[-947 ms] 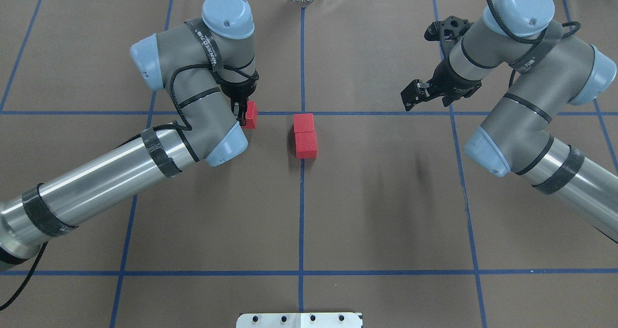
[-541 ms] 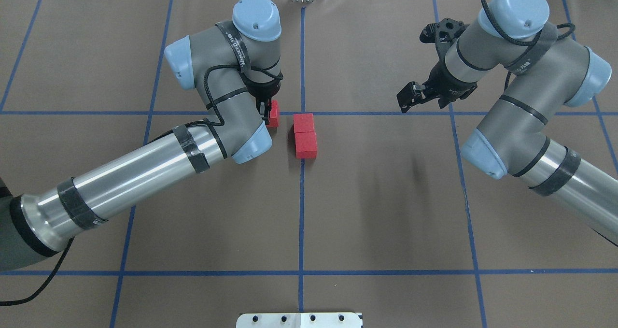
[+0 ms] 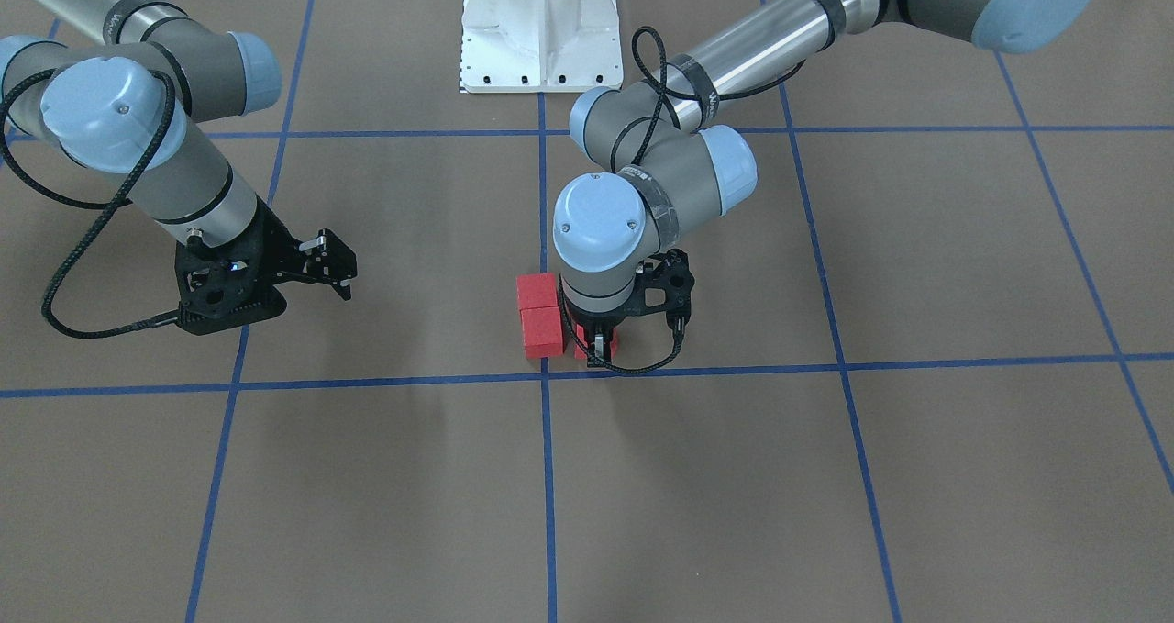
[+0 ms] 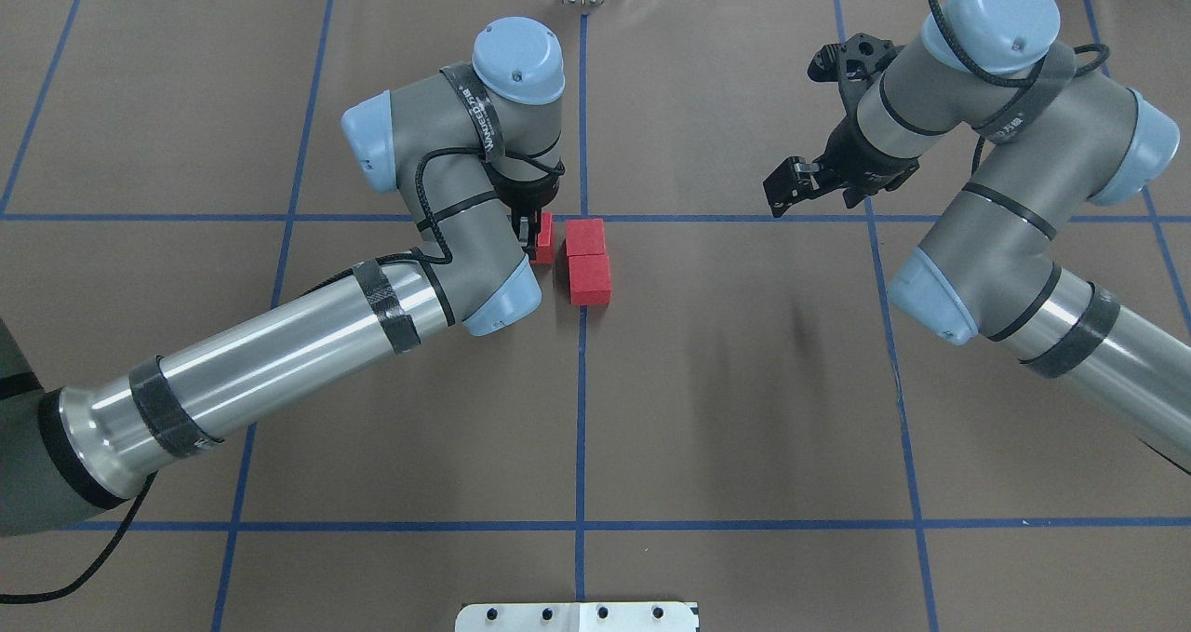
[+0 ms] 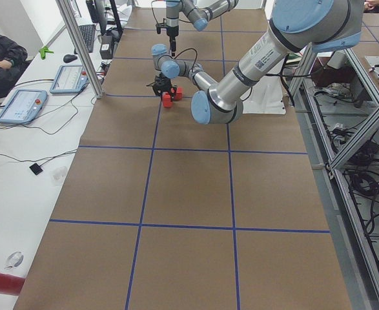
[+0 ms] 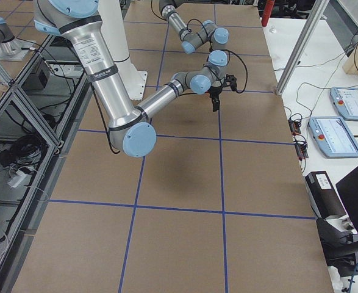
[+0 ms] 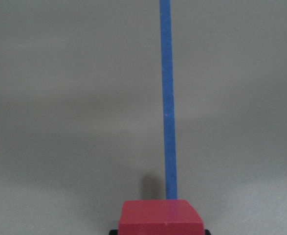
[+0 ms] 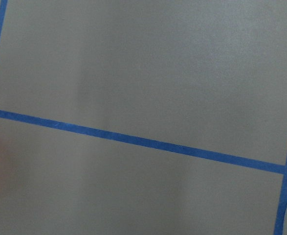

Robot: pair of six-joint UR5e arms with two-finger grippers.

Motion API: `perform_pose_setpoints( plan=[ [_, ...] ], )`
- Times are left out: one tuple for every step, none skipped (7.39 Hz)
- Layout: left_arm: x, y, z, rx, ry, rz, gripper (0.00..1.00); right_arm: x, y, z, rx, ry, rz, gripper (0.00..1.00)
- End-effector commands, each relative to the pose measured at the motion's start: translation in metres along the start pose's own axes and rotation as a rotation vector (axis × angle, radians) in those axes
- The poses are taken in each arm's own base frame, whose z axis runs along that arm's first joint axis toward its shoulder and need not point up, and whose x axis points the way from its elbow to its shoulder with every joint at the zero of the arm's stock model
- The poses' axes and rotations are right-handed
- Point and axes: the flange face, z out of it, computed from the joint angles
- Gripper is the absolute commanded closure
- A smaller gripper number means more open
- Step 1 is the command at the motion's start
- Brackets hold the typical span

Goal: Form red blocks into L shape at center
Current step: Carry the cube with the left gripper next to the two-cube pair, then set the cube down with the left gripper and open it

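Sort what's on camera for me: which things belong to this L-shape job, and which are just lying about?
Job: two red blocks touching, by the center crossing; third red block in the left hand.
Lying about: white base plate; tablets and keyboard on the side bench.

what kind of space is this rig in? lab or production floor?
Looks like a robotics lab cell, not production: blue tape grid on brown paper, teach pendants on a side bench, aluminium frame posts.
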Motion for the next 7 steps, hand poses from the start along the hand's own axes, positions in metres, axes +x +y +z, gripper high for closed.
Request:
perform_pose_setpoints(
  plan=[
    [-0.0019,0.0078,-0.0051,-0.006,0.000,0.001,1.00,-0.0004,-0.0001,-0.0013,0.002,-0.001,-0.001,0.01],
    [-0.0036,0.0095,-0.0042,-0.008,0.000,-0.006,1.00,0.0005,0.0003,-0.0007,0.001,0.001,0.001,0.01],
    [-0.0080,0.0130,-0.0011,-0.008,-0.006,-0.002,1.00,0.0010,0.0002,-0.0001,0.000,0.002,0.002,0.01],
    [-0.0080,0.0132,-0.0012,-0.009,-0.005,-0.001,1.00,0.0005,0.0003,-0.0007,0.001,0.001,0.001,0.01],
    [-0.0079,0.0125,-0.0006,-0.010,-0.003,0.014,0.31,0.0005,0.0003,-0.0007,0.001,0.001,0.001,0.01],
    [-0.0082,0.0140,-0.0028,-0.013,-0.001,0.018,0.00,-0.0003,0.0000,-0.0012,0.001,0.000,0.000,0.01],
    [-0.0077,0.0140,-0.0048,-0.015,0.002,0.021,0.00,0.0002,-0.0002,-0.0006,0.001,0.001,0.001,0.01]
  ],
)
